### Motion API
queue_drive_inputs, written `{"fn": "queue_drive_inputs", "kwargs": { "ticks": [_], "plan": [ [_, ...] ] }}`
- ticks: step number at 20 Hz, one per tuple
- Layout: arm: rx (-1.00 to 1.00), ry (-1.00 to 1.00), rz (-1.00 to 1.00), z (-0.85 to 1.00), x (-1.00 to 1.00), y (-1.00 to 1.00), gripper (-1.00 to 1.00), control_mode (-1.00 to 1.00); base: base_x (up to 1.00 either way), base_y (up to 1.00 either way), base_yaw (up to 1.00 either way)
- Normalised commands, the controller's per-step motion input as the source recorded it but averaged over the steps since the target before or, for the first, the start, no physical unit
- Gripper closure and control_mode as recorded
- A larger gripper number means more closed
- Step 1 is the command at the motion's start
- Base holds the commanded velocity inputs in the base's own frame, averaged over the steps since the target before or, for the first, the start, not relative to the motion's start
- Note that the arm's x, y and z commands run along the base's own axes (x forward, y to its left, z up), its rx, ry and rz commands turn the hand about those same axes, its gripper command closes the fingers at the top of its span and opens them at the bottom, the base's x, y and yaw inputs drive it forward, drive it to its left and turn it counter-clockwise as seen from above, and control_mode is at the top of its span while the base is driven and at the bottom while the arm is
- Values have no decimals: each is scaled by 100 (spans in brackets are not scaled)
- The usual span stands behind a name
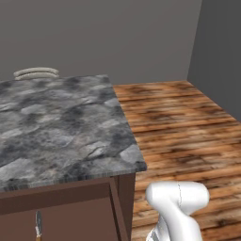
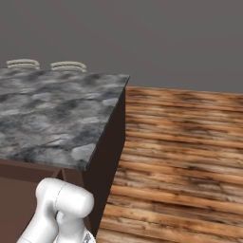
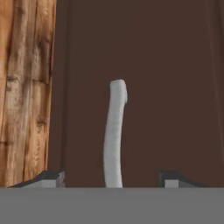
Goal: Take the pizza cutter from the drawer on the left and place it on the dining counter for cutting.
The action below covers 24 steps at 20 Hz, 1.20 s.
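Pizza cutter [image 1: 38,225] at the very bottom left of the left base view: a slender grey piece with a touch of orange at its lower end, seen against brown wood under the near edge of the dining counter [image 1: 61,127]. Cut off by the picture's edge (too small to tell whether it lies in a compartment or merely before the wood).

In the hand view, flat dark brown drawer [image 3: 166,87] front close ahead, with its curved silver handle [image 3: 113,131] running up the middle. Gripper [image 3: 111,179] spread wide, one dark fingertip [image 3: 52,177] on each side of the handle and both clear of it; holding nothing.

Grey, black and white marbled top of the counter stretching left and far, over dark brown cabinet sides, with nothing of the task lying on it. Beyond its far edge, two pale curved rims [image 2: 68,66] (what they belong to cannot be told).

White arm [image 1: 179,202] bent low just beside the counter's near right corner. To the right, wooden plank floor [image 1: 188,127] running to plain grey walls [image 1: 117,33].
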Motion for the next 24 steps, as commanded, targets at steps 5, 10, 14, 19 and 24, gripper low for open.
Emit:
{"fn": "queue_drive_inputs", "kwargs": {
  "ticks": [5,10,14,19,24],
  "plan": [
    [2,0,0,94,-57,12,-100,-100,0,0,0],
    [10,0,0,100,-19,0,-100,-100,0,0,0],
    [15,0,0,100,0,0,-100,-100,0,0,0],
    [15,-2,-8,100,27,-2,-100,-100,0,0,0],
    [26,0,-1,94,90,-22,-100,-100,0,0,0]
  ]
}}
